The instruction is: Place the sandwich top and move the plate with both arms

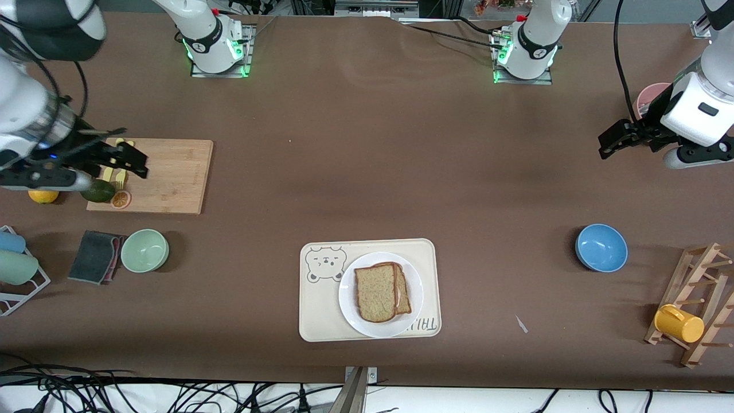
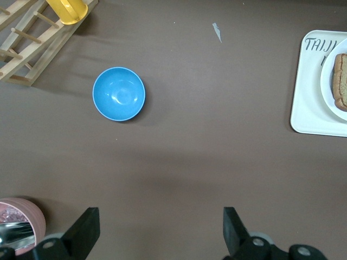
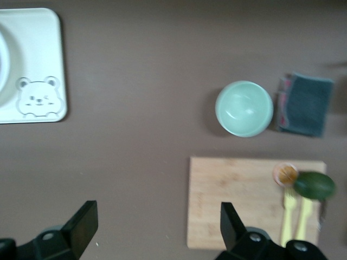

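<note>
- Front view shows the sandwich top [image 1: 375,292] already lying on the lower slice on the plate [image 1: 351,298], which sits on the bear-printed tray [image 1: 321,310] at the desk edge nearest the camera; we judge placement done.
- We judge the two-arm plate move not yet begun.
- Left gripper [image 1: 616,140] hangs over bare desk, fingers apart and empty.
- Right gripper [image 1: 123,163] hangs over the cutting board [image 1: 178,178], fingers apart and empty.

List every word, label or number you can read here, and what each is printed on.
"TAIJI": on the tray, near its corner; the rest of the lettering is hidden by the plate.
Small marks on the arm bases: too small to read.
No other text visible.
</note>
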You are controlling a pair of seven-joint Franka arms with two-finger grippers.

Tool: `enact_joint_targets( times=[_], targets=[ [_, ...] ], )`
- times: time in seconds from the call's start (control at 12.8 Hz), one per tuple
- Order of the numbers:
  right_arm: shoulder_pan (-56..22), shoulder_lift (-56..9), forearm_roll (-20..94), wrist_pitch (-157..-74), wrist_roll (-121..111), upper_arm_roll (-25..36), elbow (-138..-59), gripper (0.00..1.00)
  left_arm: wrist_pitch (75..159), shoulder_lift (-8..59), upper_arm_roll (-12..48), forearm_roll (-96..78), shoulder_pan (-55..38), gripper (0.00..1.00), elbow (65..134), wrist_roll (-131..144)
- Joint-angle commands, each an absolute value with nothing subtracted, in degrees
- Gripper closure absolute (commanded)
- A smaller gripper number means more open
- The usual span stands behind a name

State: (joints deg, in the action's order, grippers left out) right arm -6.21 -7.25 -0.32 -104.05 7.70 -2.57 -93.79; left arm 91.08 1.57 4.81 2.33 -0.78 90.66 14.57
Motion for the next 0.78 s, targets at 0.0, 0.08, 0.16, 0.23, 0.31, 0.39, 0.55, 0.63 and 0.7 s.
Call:
enact_joint_targets(
  times=[0.0, 0.08, 0.16, 0.23, 0.31, 0.39, 0.55, 0.63, 0.7],
  targets=[
    [-8.52, -10.27, -0.09, -106.34, 11.15, -2.64, -92.99, 0.0, 90.44, 2.29, 5.01, 3.52, -1.05, 0.0, 89.03, 15.21],
    [-8.61, -11.41, -0.17, -107.04, 11.16, -2.64, -92.99, 0.0, 90.44, 2.29, 5.01, 3.52, -1.05, 0.0, 89.03, 15.21],
    [-9.22, -12.82, 0.0, -108.18, 11.16, -2.64, -92.64, 0.0, 90.44, 2.29, 5.01, 3.52, -1.05, 0.0, 89.03, 15.21],
    [-11.32, -14.66, 0.0, -110.46, 11.25, -2.64, -91.42, 0.0, 90.44, 2.29, 5.01, 3.52, -1.05, 0.0, 89.03, 15.21],
    [-13.16, -16.59, 0.17, -111.87, 13.77, -2.64, -90.1, 0.0, 90.44, 2.29, 5.01, 3.52, -1.05, 0.0, 89.03, 15.21],
    [-14.31, -18.26, 0.18, -112.23, 16.84, -2.64, -88.0, 0.0, 90.44, 2.29, 5.01, 3.43, -1.05, 0.0, 89.03, 15.21],
    [-14.77, -19.69, -0.26, -112.15, 17.05, -2.38, -86.92, 0.0, 90.35, 2.29, 5.1, 3.43, -1.14, 0.0, 89.03, 15.21],
    [-14.24, -19.25, 0.35, -111.71, 17.05, -1.85, -86.84, 0.0, 90.44, 2.29, 5.1, 3.43, -1.14, 0.0, 88.95, 15.21],
    [-13.37, -18.64, 0.53, -111.36, 16.96, -0.45, -86.84, 0.0, 90.35, 2.29, 5.1, 3.43, -1.14, 0.0, 89.03, 15.21]
  ],
)
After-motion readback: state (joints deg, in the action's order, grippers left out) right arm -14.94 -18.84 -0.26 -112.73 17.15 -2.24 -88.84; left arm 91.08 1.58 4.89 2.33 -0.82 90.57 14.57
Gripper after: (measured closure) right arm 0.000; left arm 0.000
